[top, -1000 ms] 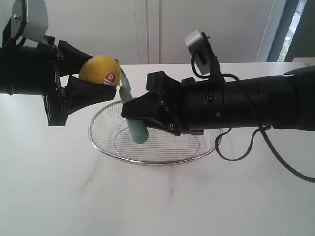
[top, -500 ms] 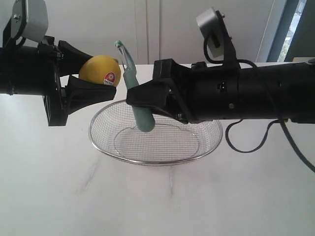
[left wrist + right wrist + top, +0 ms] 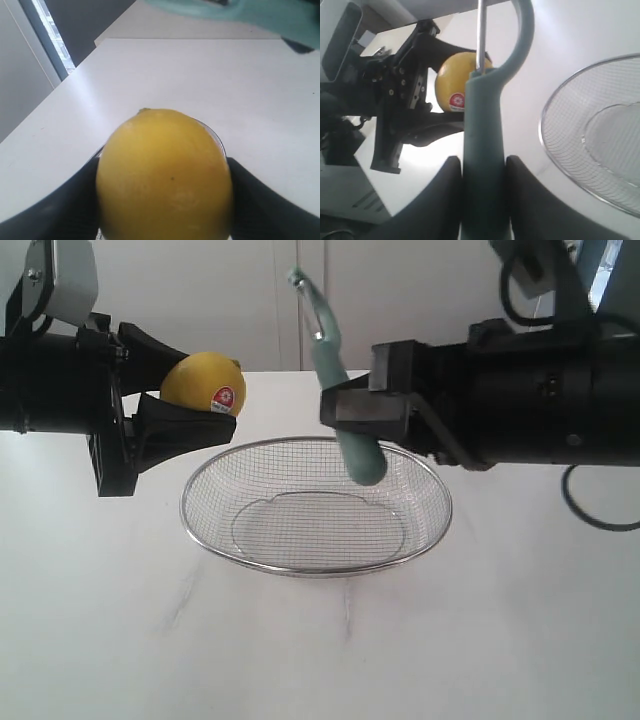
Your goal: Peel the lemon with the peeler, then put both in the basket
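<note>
Right gripper (image 3: 352,418) clamps peeler (image 3: 330,360) by handle, blade end up, long axis near upright. Left gripper (image 3: 210,390) pinches lemon (image 3: 200,380) in air. Lemon well apart from blade, toward left arm, sticker facing peeler. Basket (image 3: 300,573) below both.

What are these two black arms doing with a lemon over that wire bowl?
The left arm holds a yellow lemon in its jaws, up in the air beside the basket. The right arm grips a teal peeler by the handle, tilted, blade end up, above the basket and clear of the lemon. The lemon skin that shows looks whole, and neither thing is in the basket yet.
</note>
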Controlling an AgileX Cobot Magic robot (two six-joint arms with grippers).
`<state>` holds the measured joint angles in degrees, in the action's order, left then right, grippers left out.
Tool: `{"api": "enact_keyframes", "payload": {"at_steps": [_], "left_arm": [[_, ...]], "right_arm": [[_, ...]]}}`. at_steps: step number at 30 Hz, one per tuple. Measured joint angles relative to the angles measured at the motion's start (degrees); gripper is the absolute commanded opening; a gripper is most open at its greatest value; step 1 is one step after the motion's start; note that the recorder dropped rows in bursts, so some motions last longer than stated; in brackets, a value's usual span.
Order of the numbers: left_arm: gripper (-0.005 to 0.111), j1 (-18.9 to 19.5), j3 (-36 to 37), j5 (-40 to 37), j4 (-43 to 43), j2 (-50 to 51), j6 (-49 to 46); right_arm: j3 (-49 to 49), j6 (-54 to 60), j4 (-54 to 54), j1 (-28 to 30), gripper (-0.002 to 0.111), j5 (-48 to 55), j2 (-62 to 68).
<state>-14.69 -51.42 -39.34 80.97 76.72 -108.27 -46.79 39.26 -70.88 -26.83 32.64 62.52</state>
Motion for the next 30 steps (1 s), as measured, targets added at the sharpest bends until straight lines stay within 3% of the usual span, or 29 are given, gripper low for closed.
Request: {"api": "enact_keyframes", "payload": {"at_steps": [8, 13, 23, 30], "left_arm": [[0.0, 0.0, 0.0, 0.1, 0.0, 0.0, 0.0], [0.0, 0.0, 0.0, 0.1, 0.0, 0.0, 0.0], [0.0, 0.0, 0.0, 0.1, 0.0, 0.0, 0.0], [0.0, 0.0, 0.0, 0.1, 0.0, 0.0, 0.0]], "right_arm": [[0.0, -27.51, 33.73, 2.66, 0.0, -4.12, -7.36], [0.0, -37.79, 45.82, 5.06, 0.0, -4.12, -4.68], [0.0, -38.76, 46.23, 5.84, 0.0, -4.58, 10.86], [0.0, -25.65, 30.34, 1.62, 0.0, -7.38, 16.89]]}}
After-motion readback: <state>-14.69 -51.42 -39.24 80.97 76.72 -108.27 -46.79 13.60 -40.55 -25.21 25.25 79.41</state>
